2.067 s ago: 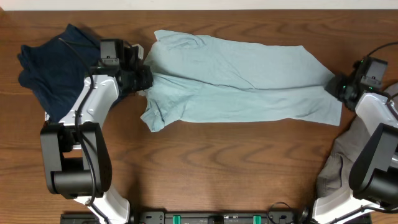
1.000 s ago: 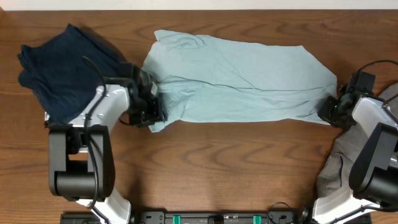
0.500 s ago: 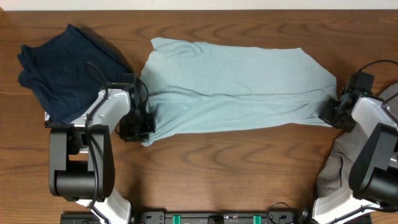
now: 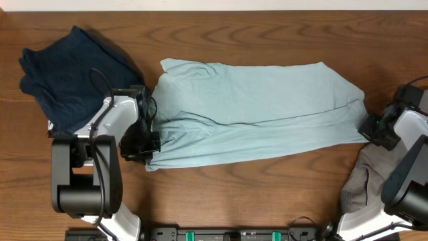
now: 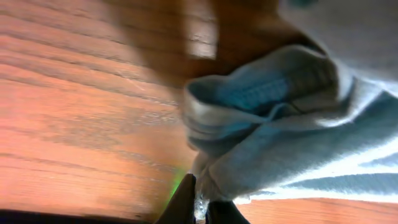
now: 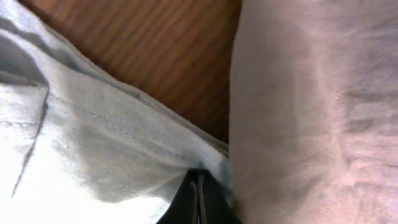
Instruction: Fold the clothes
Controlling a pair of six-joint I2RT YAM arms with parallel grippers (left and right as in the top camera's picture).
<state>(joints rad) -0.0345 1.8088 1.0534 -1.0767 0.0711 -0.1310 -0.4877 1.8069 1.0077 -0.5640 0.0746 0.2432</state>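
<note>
The blue shirt (image 4: 254, 110) lies across the worktop (image 4: 221, 194) centre, seemingly folded once lengthwise. Left claw (image 4: 150, 148) at 8 o'clock and right claw (image 4: 370, 127) at 3 o'clock each pinch its hem (crosswise folds remain).

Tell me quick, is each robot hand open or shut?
Left gripper: shut on the light blue shirt, at its lower-left corner.
Right gripper: shut on the light blue shirt, at its right edge.
</note>
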